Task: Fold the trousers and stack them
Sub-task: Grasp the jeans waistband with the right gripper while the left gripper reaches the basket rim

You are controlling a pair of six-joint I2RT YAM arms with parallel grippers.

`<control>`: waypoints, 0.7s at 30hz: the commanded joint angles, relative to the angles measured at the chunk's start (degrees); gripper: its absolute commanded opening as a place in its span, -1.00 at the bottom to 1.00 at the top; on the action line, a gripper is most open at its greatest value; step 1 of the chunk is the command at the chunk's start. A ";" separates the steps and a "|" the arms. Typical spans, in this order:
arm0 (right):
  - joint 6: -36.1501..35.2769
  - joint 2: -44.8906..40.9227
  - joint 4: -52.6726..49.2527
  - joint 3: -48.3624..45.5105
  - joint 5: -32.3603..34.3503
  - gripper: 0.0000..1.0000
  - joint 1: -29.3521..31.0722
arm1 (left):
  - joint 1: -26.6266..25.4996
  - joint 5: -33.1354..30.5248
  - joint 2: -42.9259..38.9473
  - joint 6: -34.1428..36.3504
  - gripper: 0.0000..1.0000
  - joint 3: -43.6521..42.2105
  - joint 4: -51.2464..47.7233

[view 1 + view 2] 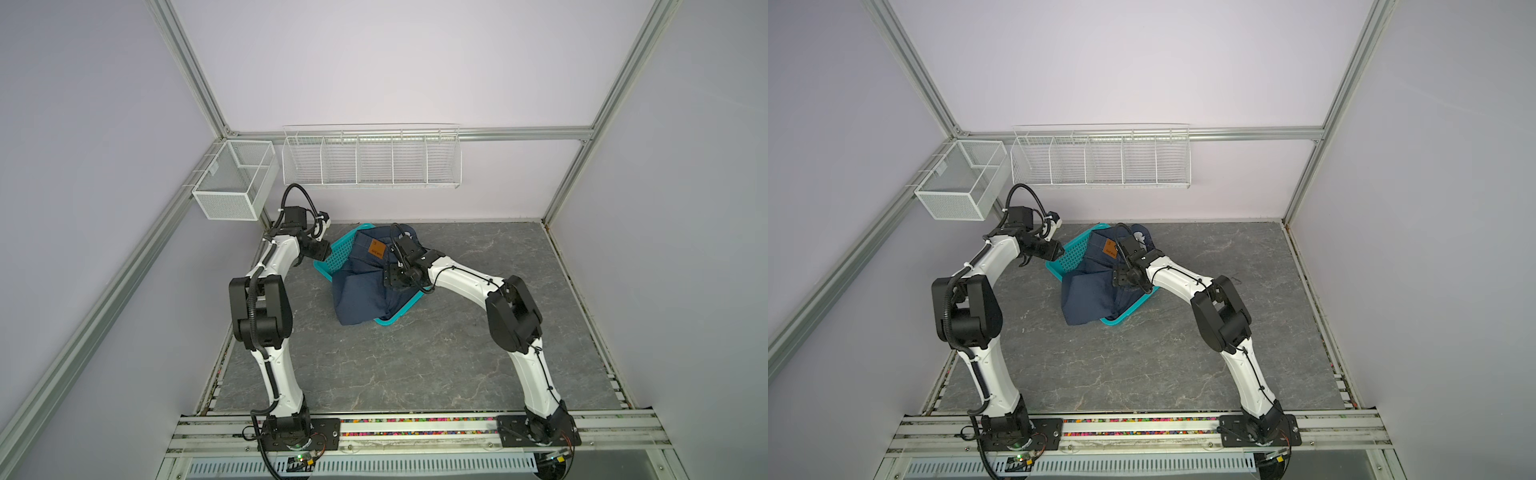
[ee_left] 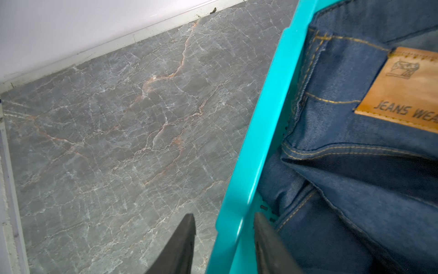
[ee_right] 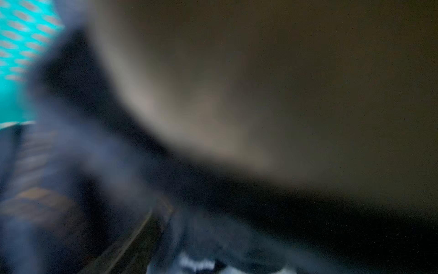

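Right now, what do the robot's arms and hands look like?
The left arm and right arm have white shells with chunky black joints. A ribbed black hose hugs the left one, and thin black cables run along the right. The left hand has two dark, pointed fingers.

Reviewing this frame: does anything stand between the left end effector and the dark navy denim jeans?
Yes. The teal plastic basket's side wall runs between the fingertips of the left end effector: one is outside over the grey marble-patterned tabletop, the other inside beside the dark navy denim jeans.
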 commanded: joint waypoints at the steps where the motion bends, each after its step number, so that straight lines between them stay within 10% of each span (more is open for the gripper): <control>1: 3.37 3.44 -4.48 3.18 1.47 0.76 0.49 | -0.39 1.21 1.89 1.08 -0.42 2.14 -1.34; 11: 2.91 10.89 -2.36 9.91 0.16 0.95 1.38 | -0.34 2.60 1.87 -0.09 -0.63 1.49 -1.50; 17: -1.44 7.35 4.72 6.24 -2.27 -0.15 1.16 | -0.26 0.39 2.38 -1.88 -0.63 2.25 -1.01; 21: -3.73 1.81 8.04 3.62 -4.24 -0.54 -0.31 | -0.26 -0.34 3.11 -2.95 -0.63 2.52 -0.75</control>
